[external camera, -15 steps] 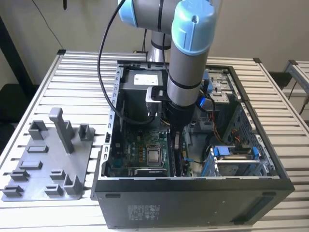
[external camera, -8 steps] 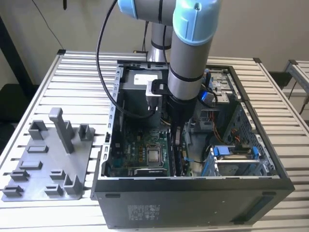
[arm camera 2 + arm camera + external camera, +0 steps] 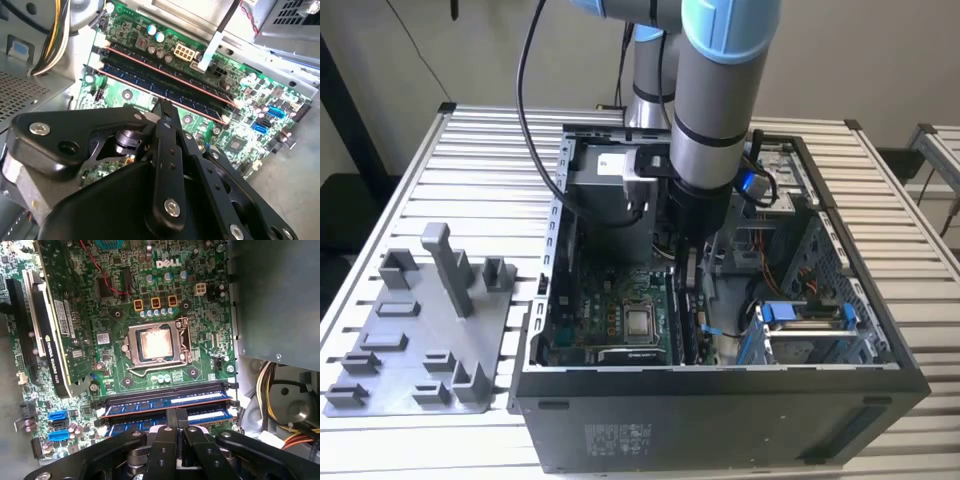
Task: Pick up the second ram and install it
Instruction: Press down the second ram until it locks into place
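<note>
Tool (image 3: 176, 427) fingers, closed together, pressed on the second ram (image 3: 165, 404) so we could seat it in its slot.

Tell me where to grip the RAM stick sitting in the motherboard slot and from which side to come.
Grip the second ram at mid-length on its exposed top edge, pinching the two flat faces, coming from above, straight down into the open case. It stands on edge in its slot with another stick close beside it. The gripper sits there now.

Green motherboard (image 3: 150, 310), dark blue second ram (image 3: 150, 405) with black chips, black gripper (image 3: 176, 421), grey holder tray (image 3: 410, 340), light blue arm joint (image 3: 730, 25).
</note>
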Robot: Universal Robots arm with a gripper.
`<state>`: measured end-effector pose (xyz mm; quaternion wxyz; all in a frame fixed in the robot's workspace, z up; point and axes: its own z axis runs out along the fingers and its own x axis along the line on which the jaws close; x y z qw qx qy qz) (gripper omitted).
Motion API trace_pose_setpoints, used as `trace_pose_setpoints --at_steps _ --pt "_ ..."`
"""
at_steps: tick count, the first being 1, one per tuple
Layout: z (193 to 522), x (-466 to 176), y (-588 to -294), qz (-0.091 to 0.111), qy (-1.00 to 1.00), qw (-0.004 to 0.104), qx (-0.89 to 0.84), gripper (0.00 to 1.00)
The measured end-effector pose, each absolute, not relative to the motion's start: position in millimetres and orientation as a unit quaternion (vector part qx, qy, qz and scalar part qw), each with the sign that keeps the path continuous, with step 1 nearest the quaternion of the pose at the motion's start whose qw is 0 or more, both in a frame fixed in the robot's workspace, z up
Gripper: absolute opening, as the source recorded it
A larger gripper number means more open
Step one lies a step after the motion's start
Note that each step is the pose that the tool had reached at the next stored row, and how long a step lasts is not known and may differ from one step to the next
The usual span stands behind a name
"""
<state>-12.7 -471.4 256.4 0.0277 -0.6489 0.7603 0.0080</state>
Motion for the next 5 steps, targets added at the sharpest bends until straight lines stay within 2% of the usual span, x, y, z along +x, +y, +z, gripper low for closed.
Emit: trace_pose_setpoints --at_steps 5 --pt "258.1 -12.7 -471.4 0.008 0.760 0.028 -0.649 0.11"
